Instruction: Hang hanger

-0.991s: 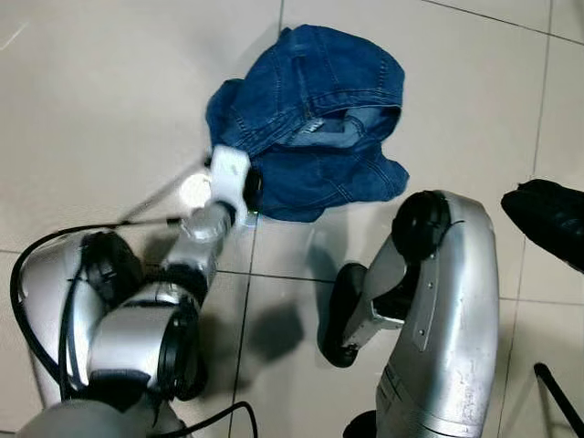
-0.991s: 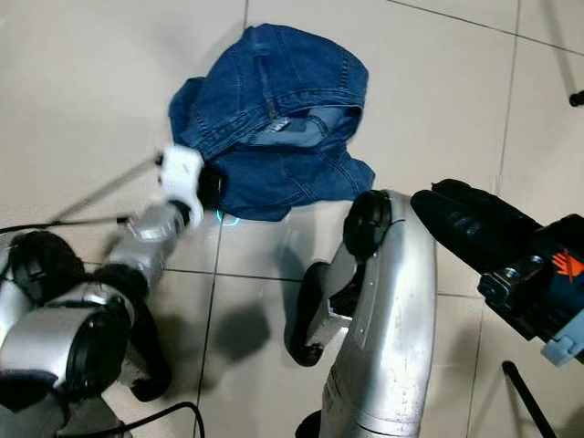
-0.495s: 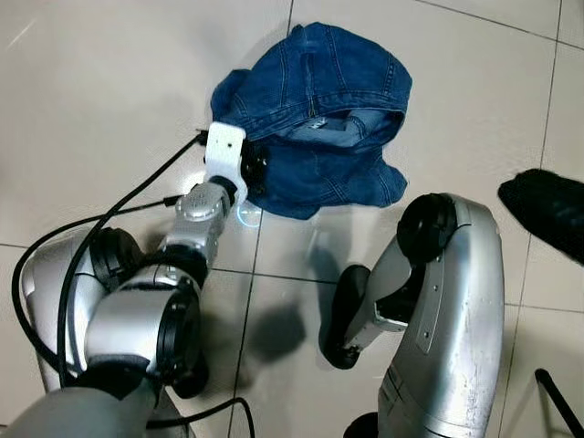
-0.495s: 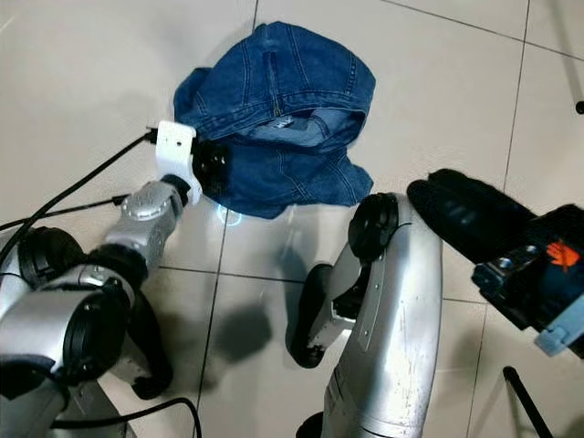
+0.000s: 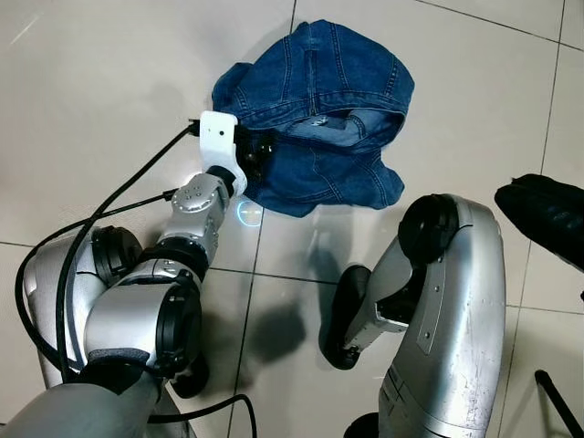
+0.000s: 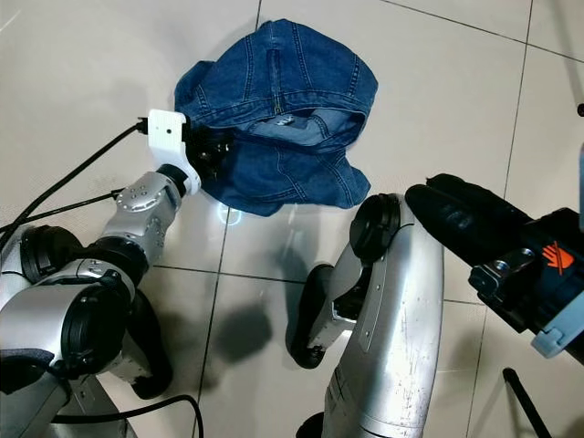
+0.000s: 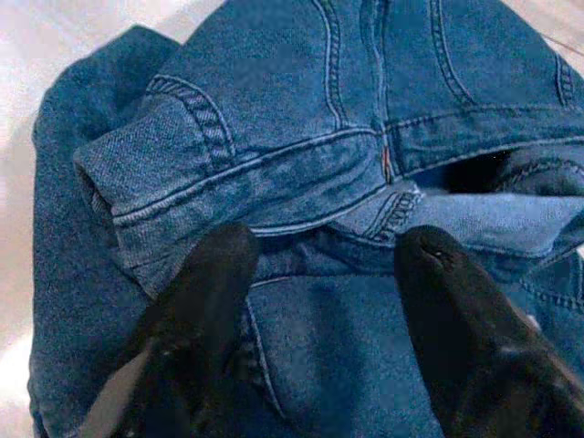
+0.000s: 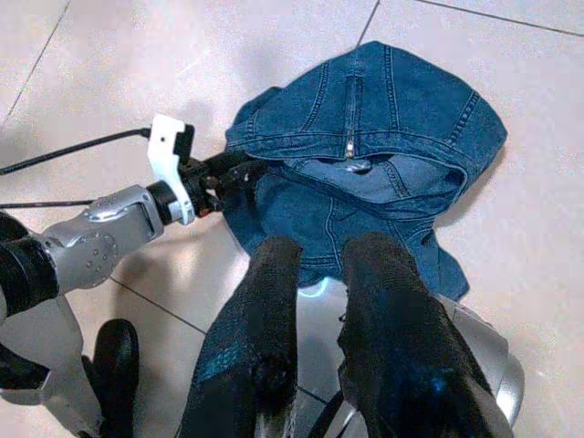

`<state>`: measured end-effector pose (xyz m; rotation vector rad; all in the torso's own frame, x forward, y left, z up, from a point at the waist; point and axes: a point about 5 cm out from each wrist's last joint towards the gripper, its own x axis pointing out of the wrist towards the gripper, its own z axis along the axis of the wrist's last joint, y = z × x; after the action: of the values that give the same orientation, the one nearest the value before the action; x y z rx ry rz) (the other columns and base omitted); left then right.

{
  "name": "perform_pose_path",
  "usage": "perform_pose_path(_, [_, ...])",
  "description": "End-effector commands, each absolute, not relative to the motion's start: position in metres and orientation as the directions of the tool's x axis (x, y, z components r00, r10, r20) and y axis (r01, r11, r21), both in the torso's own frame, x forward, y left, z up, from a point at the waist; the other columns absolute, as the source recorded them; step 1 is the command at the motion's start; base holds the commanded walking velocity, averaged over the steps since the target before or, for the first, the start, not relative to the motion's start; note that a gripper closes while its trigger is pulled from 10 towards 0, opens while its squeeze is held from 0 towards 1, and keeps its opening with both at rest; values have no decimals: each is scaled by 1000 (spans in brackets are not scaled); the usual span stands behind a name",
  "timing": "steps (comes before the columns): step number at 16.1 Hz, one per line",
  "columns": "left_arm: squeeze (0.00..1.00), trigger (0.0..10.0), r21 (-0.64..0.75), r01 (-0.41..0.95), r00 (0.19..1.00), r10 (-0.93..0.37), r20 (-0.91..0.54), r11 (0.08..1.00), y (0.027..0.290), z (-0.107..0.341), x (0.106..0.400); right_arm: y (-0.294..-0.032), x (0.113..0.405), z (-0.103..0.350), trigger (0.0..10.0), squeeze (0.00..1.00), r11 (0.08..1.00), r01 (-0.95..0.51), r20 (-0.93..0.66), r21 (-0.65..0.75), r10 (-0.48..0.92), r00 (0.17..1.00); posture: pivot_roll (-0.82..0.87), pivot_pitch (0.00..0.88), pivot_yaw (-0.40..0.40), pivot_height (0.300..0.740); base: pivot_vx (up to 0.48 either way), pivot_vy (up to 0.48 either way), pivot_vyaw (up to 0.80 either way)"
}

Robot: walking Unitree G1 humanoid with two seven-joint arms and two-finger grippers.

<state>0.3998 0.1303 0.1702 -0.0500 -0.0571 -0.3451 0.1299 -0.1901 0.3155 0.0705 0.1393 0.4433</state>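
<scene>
A crumpled pair of blue jeans [image 5: 315,109] lies on the tiled floor ahead of me. My left gripper [image 5: 260,155] reaches out to its near-left edge. In the left wrist view its fingers stand open [image 7: 324,251] just over the denim [image 7: 301,109], near the waistband and zip, with nothing between them. My right gripper [image 6: 438,205] hovers at the right, apart from the jeans. Its two black fingers [image 8: 274,274] lie close together, and the right wrist view looks past them at the jeans [image 8: 383,137].
The floor is pale glossy tile [image 5: 109,82] with grout lines. A black cable [image 5: 119,196] loops from my left wrist across the floor. My bent silver right leg [image 5: 447,310] takes up the lower right. A thin black rod [image 5: 557,392] lies at the bottom right corner.
My left gripper has stretched forward from beside the jeans onto their near-left edge, and its wrist has turned. The right arm has hardly moved.
</scene>
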Motion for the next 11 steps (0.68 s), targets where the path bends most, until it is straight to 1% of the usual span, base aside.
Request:
perform_pose_path(1, [1000,10000,-43,334,942,-333,28,942,129,159,396,-189,126,314,10000,0,901,-424,-123,95,433,893,-731,800,-151,300,0,0,0])
perform_pose_path(2, [616,10000,-38,323,946,-323,19,946,132,163,399,-188,126,313,10000,0,899,-426,-130,95,436,891,-728,801,-151,300,0,0,0])
perform_pose_path(3, [0,10000,-59,320,947,-319,25,946,134,165,400,-188,126,313,10000,0,898,-429,-137,96,439,888,-726,801,-155,300,0,0,0])
perform_pose_path(4, [0,10000,-69,320,947,-318,34,945,135,166,400,-188,126,312,10000,0,898,-430,-138,97,440,887,-726,801,-155,300,0,0,0])
perform_pose_path(5, [1000,10000,-91,332,943,-329,47,939,135,163,398,-188,126,312,10000,0,898,-430,-139,96,440,887,-723,802,-154,300,0,0,0])
perform_pose_path(7, [1000,10000,-137,351,936,-349,43,926,133,154,394,-190,125,312,10000,0,902,-423,-145,89,432,890,-727,802,-154,300,0,0,0])
perform_pose_path(8, [1000,10000,-147,330,944,-328,37,933,136,151,393,-190,125,312,10000,0,904,-418,-147,89,426,893,-727,803,-154,300,0,0,0])
perform_pose_path(9, [1000,10000,-137,273,962,-274,13,952,144,146,392,-190,125,312,10000,0,905,-417,-144,89,426,893,-726,803,-157,300,0,0,0])
perform_pose_path(10, [561,10000,-130,227,973,-231,-18,965,150,143,392,-190,125,312,10000,0,904,-418,-142,89,427,893,-725,806,-161,300,0,0,0])
perform_pose_path(11, [0,10000,-122,208,976,-214,-32,970,153,142,392,-190,125,313,10000,0,903,-420,-141,90,429,892,-724,808,-162,300,0,0,0])
